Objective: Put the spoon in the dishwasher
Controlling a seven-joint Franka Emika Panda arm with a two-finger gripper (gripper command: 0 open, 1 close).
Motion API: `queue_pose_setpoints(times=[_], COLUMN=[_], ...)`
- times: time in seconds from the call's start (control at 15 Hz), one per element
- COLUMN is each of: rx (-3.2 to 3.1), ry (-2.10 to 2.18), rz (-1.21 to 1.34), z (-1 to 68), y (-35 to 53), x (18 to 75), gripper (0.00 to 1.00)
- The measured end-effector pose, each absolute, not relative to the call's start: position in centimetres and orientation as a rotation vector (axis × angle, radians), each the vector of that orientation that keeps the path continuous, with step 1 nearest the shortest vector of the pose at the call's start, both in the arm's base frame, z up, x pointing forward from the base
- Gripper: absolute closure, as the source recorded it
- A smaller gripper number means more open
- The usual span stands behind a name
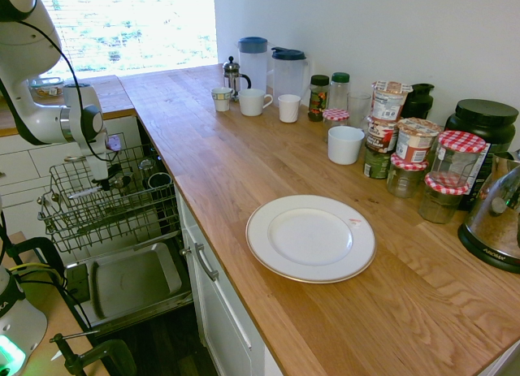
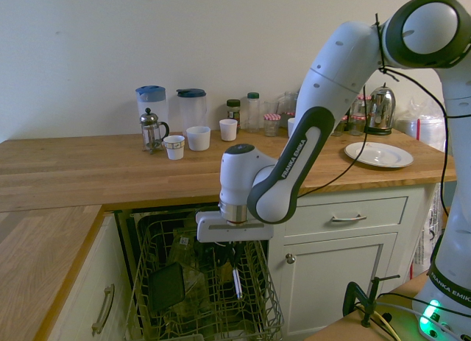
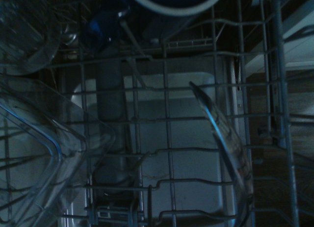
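While the two exterior views both gave us the long wooden worktop [image 1: 325, 327], only the first showed us the bright window [image 1: 146, 27] behind it. We saw the white arm [image 2: 316, 124] whole in the second exterior view, reaching over the open dishwasher [image 1: 134, 283], whose flat inner panel the first laid out below the wire rack [image 1: 106, 222]. On the worktop we saw the kettle [image 2: 381, 109] entire in the second, but cut off in the first, and two blue-lidded pitchers [image 1: 253, 63] [image 1: 289, 71] in both. The white plate [image 1: 310, 238] lay bare, well apart from the jars with checked lids [image 1: 404, 175]. We could not tell what the jars held. In the rack the wrist view showed us a clear angular container [image 3: 54, 143] and a rounded clear vessel [image 3: 29, 36]; a dark mug with a white rim [image 3: 174, 4] stood near them. We found the gripper [image 2: 234, 252] with its fingers clamped on the spoon [image 2: 237, 280], which hung steeply down over the rack, seen edge-on and blurred in the wrist view
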State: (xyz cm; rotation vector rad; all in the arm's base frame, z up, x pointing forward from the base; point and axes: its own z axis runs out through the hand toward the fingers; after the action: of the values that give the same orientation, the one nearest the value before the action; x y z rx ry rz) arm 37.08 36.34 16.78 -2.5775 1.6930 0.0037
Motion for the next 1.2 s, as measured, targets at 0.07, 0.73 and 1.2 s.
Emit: queue_pose_setpoints(times=[0.07,0.73,1.2], rx=[-2.585,-2.566,-2.550], ry=[1.691,1.740,1.745], rz=[0.012,0.042,0.024], z=[15.6,11.0,11.0], y=[36.7,36.6,36.3], x=[37.0,36.6,36.8], gripper=[1.00,0.00,0.00])
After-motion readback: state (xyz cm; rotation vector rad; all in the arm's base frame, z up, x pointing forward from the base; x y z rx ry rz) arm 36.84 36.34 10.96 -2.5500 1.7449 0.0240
